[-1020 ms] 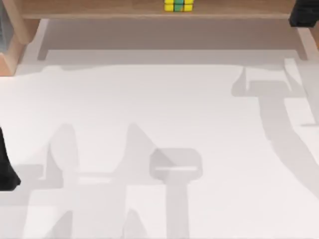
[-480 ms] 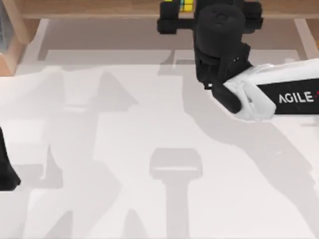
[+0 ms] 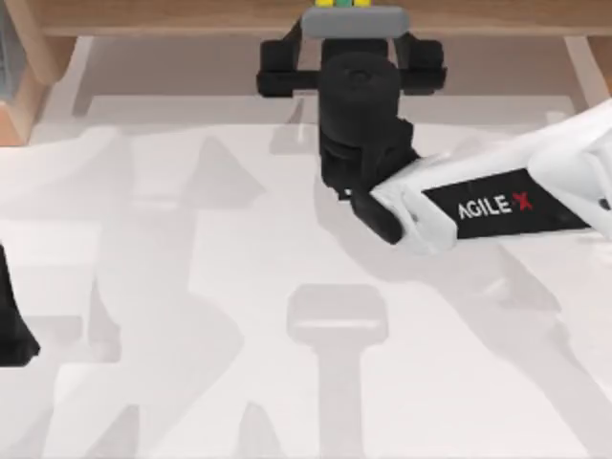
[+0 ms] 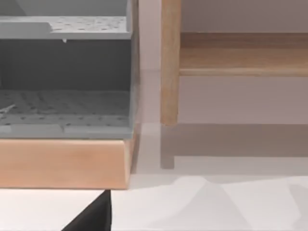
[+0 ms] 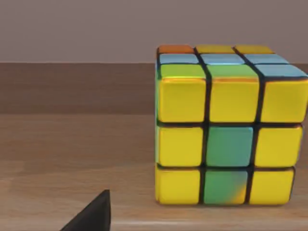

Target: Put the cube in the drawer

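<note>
I'm seeing the cube (image 5: 230, 126) sitting upright and square on a wooden shelf (image 5: 72, 144) straight ahead of my right claw (image 3: 349, 19), close in front of it and a bit off to one side of its centre line. Its facing side is showing mostly yellow squares with two green ones down the middle column, split by dark lines; its top is showing pale blue, green, yellow and one orange square. From above, its yellow-green edge (image 3: 344, 4) is peeking out just beyond the claw
</note>
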Robot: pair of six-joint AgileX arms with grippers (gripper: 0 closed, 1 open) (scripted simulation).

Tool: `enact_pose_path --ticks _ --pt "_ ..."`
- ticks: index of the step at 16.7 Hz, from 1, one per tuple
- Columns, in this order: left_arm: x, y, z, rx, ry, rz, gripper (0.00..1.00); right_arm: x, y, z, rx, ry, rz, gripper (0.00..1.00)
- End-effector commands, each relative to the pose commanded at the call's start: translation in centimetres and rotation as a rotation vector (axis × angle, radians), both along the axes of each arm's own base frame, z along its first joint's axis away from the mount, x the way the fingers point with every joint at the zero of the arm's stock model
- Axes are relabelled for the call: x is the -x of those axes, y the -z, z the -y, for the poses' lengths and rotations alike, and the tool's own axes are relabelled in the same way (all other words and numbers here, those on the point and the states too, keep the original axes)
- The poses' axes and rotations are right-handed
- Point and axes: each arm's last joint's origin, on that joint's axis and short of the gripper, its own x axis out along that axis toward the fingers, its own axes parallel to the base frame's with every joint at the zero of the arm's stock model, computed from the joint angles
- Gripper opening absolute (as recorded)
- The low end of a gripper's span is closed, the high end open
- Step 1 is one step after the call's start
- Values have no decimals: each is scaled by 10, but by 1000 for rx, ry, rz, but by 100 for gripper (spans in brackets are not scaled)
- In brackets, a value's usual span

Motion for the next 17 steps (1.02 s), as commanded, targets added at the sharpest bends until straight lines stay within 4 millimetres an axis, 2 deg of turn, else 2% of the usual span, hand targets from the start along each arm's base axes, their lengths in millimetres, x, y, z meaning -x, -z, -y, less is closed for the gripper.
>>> enact_pose_path --ticks 4,9,13,17 --pt "0 0 0 0 0 0 100 -4 0 2 2 1 -4 100" --pt "0 0 0 0 0 0 100 -36 -9 0 -3 0 5 100" --pt "0 0 0 0 0 0 100 -58 -3 1 -2 0 3 100" --pt "0 0 0 0 0 0 100 -60 0 1 0 0 0 100"
